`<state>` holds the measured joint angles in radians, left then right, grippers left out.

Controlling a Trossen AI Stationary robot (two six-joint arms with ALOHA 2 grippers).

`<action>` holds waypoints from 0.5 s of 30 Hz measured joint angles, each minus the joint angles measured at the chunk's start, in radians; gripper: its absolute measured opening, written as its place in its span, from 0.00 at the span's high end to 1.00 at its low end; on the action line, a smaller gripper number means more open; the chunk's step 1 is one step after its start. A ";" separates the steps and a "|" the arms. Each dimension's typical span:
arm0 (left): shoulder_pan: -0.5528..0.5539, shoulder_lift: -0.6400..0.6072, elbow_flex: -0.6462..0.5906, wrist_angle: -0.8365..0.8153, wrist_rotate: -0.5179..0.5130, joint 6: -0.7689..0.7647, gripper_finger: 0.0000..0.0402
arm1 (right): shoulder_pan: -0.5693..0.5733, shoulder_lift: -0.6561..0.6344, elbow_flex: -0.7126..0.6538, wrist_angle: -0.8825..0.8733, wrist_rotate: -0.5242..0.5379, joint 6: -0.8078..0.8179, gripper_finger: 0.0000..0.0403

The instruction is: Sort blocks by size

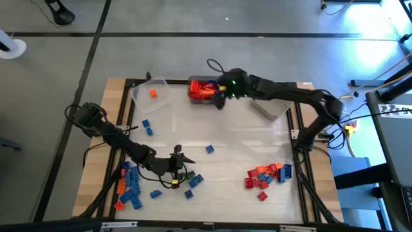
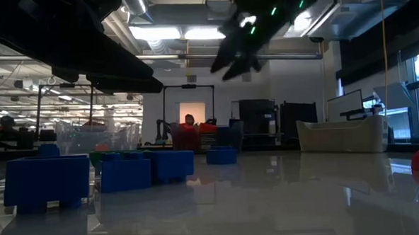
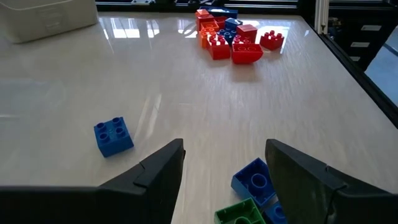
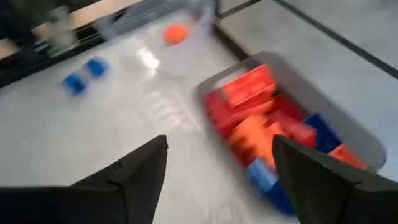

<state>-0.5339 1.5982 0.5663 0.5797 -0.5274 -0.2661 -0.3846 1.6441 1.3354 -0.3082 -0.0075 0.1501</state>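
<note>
At lower left of the high view, the left gripper [image 1: 178,156] hovers, fingers spread, directly over loose blue blocks [image 1: 193,181], nearer than the right arm.

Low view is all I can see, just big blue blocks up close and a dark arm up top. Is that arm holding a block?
Observer: No. That is the right gripper, open and empty, above the grey bin at the far edge of the table.
Operator: What's in the bin?
Observer: Red, orange and blue blocks, piled together.
Operator: Where's the other arm?
Observer: The left gripper is at the near side, open with nothing between its fingers, next to a blue and green block cluster.
Operator: Are there more blocks I can't see?
Observer: Yes, a mostly red pile lies near the right front corner, and a clear bin holds one orange block.
</note>
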 joint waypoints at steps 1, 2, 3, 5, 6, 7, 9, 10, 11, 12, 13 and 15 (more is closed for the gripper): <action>0.000 0.000 0.000 0.000 0.000 0.000 0.47 | 0.031 -0.034 0.000 -0.045 0.004 0.003 0.30; 0.000 0.000 0.000 0.000 0.000 0.000 0.47 | 0.065 -0.066 0.000 -0.094 0.006 0.011 0.30; 0.000 0.000 0.000 0.000 0.000 0.000 0.47 | 0.102 -0.094 0.000 -0.148 0.008 0.030 0.31; 0.000 0.000 0.000 0.002 0.000 0.000 0.47 | 0.186 -0.139 0.001 -0.250 0.013 0.077 0.32; 0.000 0.000 0.000 0.005 0.000 0.001 0.47 | 0.233 -0.155 0.001 -0.300 0.016 0.103 0.32; 0.000 0.000 0.000 0.009 0.000 0.003 0.47 | 0.282 -0.169 0.001 -0.347 0.021 0.138 0.33; -0.001 0.000 0.000 0.016 0.000 0.004 0.47 | 0.386 -0.186 0.001 -0.425 0.048 0.211 0.34; -0.001 0.000 0.000 0.020 0.000 0.005 0.47 | 0.440 -0.189 0.001 -0.456 0.066 0.252 0.34; -0.001 0.000 0.000 0.027 0.000 0.006 0.47 | 0.493 -0.189 0.001 -0.488 0.079 0.297 0.35; -0.001 0.000 0.000 0.038 0.001 0.009 0.47 | 0.546 -0.188 0.001 -0.520 0.092 0.346 0.35; -0.001 0.000 0.000 0.050 0.005 0.012 0.47 | 0.597 -0.187 0.001 -0.548 0.100 0.400 0.36; -0.001 0.000 0.005 0.059 0.015 0.012 0.47 | 0.692 -0.184 0.000 -0.586 0.122 0.517 0.37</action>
<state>-0.5350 1.5982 0.5713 0.6387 -0.5128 -0.2539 0.3071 1.4603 1.3352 -0.8947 0.1142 0.6675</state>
